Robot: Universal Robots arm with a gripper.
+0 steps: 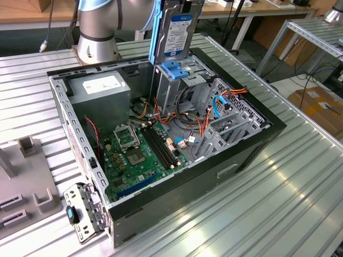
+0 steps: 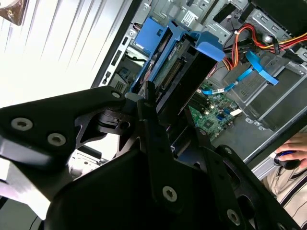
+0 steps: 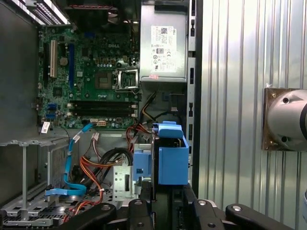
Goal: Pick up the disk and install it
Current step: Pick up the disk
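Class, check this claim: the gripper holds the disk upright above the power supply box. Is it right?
Not quite. In the exterior view the disk is held upright above the drive cage, not the power supply box.

drive cage (image 1: 169, 93): disk (image 1: 179, 29) overhead | cables (image 1: 195, 126) crowd its side | motherboard (image 1: 136, 155) well open

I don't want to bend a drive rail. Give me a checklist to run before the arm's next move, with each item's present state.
1. Grip, claw shut on the disk: ok.
2. Disk upright above the grey cage: ok.
3. Its blue rails lined up with the cage's slot: cannot tell.
4. The orange cables clear of the slot: cannot tell.
5. A person's hand outside the computer case: ok.
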